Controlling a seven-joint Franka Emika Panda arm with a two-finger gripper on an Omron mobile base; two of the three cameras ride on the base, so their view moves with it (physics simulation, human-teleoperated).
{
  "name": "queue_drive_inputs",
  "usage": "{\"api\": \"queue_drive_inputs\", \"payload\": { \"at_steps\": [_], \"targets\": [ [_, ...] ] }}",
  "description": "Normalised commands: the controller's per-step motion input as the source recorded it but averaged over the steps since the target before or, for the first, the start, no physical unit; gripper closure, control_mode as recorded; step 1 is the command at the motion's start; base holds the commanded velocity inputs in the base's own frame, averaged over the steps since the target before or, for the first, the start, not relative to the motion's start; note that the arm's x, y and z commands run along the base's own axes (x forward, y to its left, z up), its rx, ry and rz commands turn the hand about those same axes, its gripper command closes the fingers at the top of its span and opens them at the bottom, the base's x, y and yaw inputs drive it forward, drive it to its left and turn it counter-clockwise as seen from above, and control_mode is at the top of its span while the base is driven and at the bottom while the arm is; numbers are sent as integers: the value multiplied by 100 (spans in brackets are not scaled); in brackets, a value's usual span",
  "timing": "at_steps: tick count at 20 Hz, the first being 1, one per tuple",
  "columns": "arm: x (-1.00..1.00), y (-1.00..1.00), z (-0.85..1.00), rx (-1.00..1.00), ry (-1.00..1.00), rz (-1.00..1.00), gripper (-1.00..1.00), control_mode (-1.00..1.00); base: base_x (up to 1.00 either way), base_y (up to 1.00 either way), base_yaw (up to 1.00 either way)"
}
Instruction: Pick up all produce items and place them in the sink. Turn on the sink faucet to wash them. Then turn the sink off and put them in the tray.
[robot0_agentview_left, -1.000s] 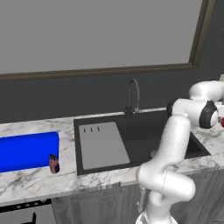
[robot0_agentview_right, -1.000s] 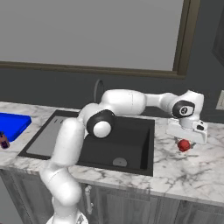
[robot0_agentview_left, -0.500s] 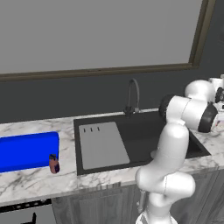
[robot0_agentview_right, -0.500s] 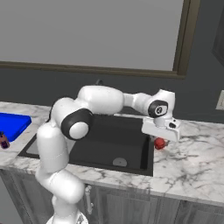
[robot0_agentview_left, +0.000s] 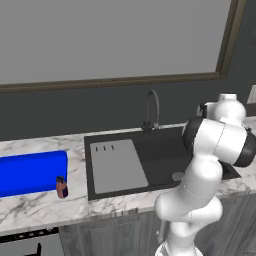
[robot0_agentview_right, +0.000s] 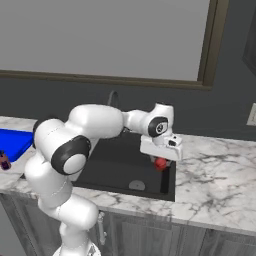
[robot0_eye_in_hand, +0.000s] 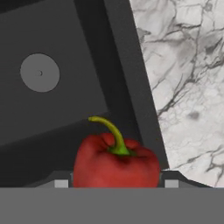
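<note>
A small red pepper with a green stem (robot0_eye_in_hand: 116, 162) is held between my gripper (robot0_eye_in_hand: 116, 183) fingers, so the gripper is shut on it. In the right base view the gripper (robot0_agentview_right: 160, 159) hangs with the red pepper (robot0_agentview_right: 160, 163) just inside the right rim of the black sink (robot0_agentview_right: 112, 167). Below it lies the round grey drain (robot0_eye_in_hand: 40, 72). The dark gooseneck faucet (robot0_agentview_left: 152, 107) stands behind the sink (robot0_agentview_left: 160, 150). The blue tray (robot0_agentview_left: 30, 172) lies on the counter at the far left.
A grey drainboard (robot0_agentview_left: 117, 165) covers the sink's left part. A small brown-red cylinder (robot0_agentview_left: 61, 187) stands at the tray's front right corner. Marble counter (robot0_eye_in_hand: 183, 78) stretches to the right of the sink. My own arm hides the sink's right side in the left base view.
The arm has swung left from over the right counter, carrying the red pepper to just over the sink's right rim.
</note>
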Motion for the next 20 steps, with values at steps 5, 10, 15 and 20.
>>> {"api": "queue_drive_inputs", "payload": {
  "at_steps": [5,10,15,20],
  "targets": [
    [25,18,-1,0,1,4,100,-100,0,0,0],
    [29,21,-1,1,5,6,100,-100,0,0,0],
    [25,12,-3,6,2,10,100,-100,0,0,0],
    [22,17,-26,9,0,8,100,-100,0,0,0]
  ]
}}
